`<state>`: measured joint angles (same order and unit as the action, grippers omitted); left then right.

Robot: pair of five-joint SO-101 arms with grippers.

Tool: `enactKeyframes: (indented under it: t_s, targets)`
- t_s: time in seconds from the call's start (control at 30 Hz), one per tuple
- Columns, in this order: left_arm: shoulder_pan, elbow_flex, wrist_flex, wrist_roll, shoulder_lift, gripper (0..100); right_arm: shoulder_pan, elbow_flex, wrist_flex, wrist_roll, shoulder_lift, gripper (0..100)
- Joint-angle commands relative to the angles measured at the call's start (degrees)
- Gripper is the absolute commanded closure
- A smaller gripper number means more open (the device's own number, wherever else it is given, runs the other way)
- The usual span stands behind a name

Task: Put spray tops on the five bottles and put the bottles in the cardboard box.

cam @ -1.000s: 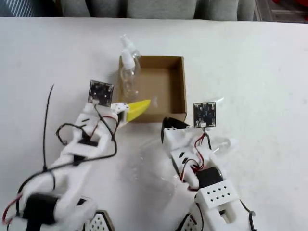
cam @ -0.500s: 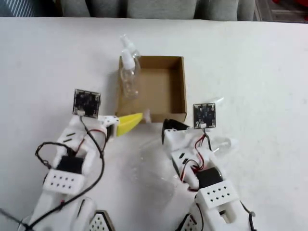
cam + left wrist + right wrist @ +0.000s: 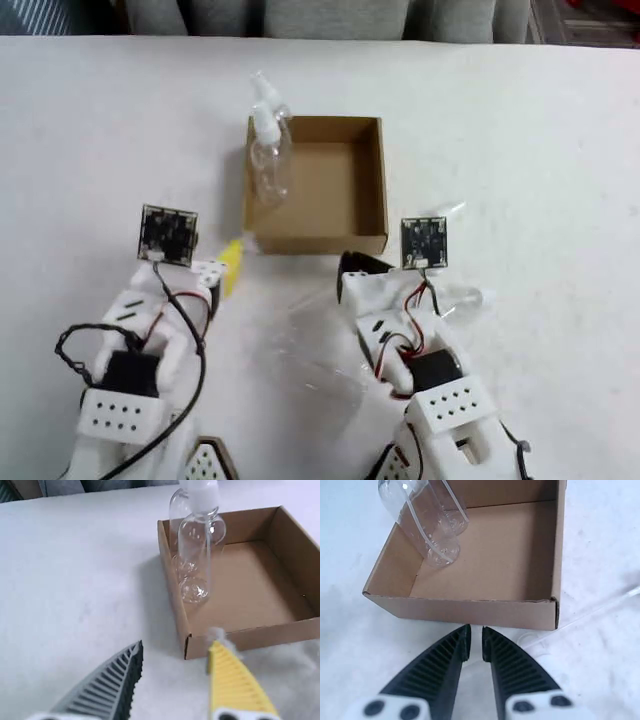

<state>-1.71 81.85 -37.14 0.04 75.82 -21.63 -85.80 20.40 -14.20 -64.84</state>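
1. Two capped bottles (image 3: 268, 150) stand in the cardboard box (image 3: 315, 242); three seem left
2. Your left gripper (image 3: 176, 647) is spread, empty; your right gripper (image 3: 475, 628) nearly closed, empty
3. Next, fetch the clear bottle (image 3: 466, 297) lying beside the right arm

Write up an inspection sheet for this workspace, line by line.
Surface: plain white table.
Job's things: cardboard box, open; two clear bottles with spray tops lean inside against one wall; another clear bottle seems to lie beside the right arm.
Clutter: crumpled clear plastic between the arms.
Grippers: left gripper open, empty, near a box corner; right gripper shut, empty, in front of the box's near wall.
Cables: black and red wires loop over both arms.
Surroundings: grey furniture beyond the table's far edge.
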Motion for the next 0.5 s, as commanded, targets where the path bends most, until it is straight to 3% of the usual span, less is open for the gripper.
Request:
enactKeyframes:
  t_s: [0.0,0.2,0.4,0.47]
  targets:
    - [5.76,0.0,-0.09,0.7,2.07,94,0.48,0.7,0.13,4.92,-0.92,98.1]
    - [13.14,-2.46,0.18,7.74,-2.42,98,1.36,1.93,0.92,7.74,-0.92,98.1]
    - [16.13,-11.08,0.26,8.09,-21.14,98,1.27,12.57,17.98,8.53,-0.92,98.1]
    - [17.45,-14.42,1.05,8.09,-28.18,98,0.75,16.35,24.66,12.66,-0.92,98.1]
